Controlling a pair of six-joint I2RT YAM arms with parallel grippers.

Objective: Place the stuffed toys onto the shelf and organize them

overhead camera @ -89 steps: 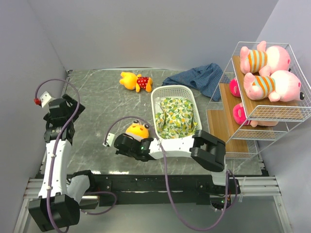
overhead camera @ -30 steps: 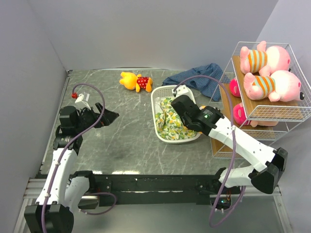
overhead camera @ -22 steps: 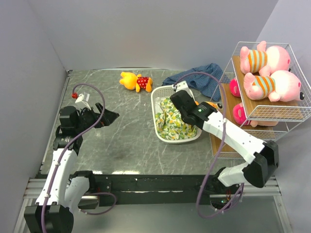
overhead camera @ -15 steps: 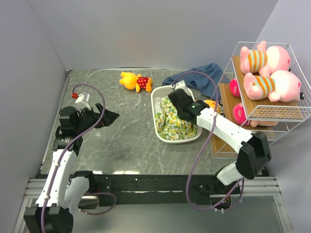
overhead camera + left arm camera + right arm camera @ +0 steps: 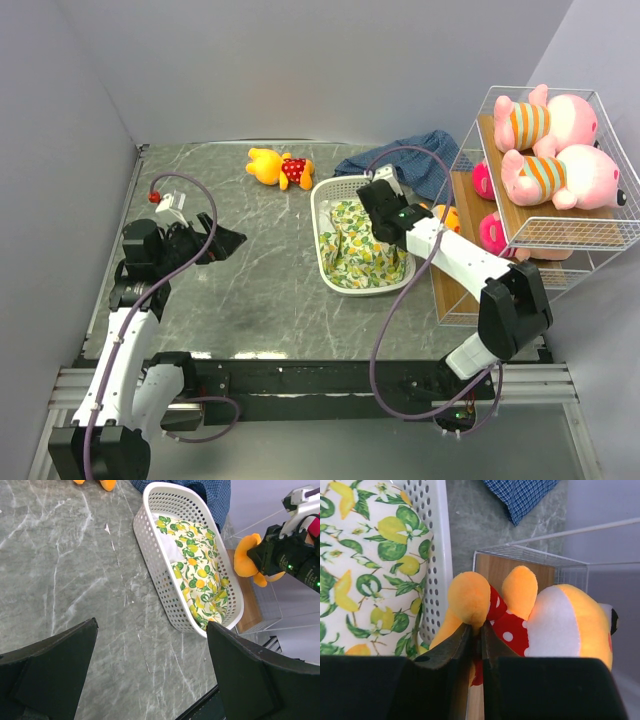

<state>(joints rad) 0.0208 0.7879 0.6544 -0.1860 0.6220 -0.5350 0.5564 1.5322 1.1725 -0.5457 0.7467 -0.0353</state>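
Note:
A yellow-orange bear in a red dotted shirt [image 5: 446, 216] [image 5: 555, 625] [image 5: 245, 557] rests at the left end of the shelf's [image 5: 456, 262] lower wooden plank, next to the basket. My right gripper [image 5: 427, 212] [image 5: 481, 630] pinches one of its orange limbs, jaws nearly together. Two pink pigs [image 5: 545, 120] [image 5: 560, 175] lie on the top tier. Two pink-clad dolls [image 5: 483, 180] [image 5: 492, 235] sit on the tier beneath. Another bear [image 5: 280, 167] lies on the table at the back. My left gripper [image 5: 228, 243] [image 5: 150, 625] hovers open over the left of the table, holding nothing.
A white slotted basket [image 5: 325, 192] [image 5: 150, 535] with a lemon-print cloth [image 5: 365, 240] stands mid-table, right beside the shelf. Blue checked fabric [image 5: 405, 160] lies crumpled behind it. Grey walls close in the left and back.
The right arm has carried the bear from left of the basket rightward to the shelf's lower plank. The left arm has moved and stayed open.

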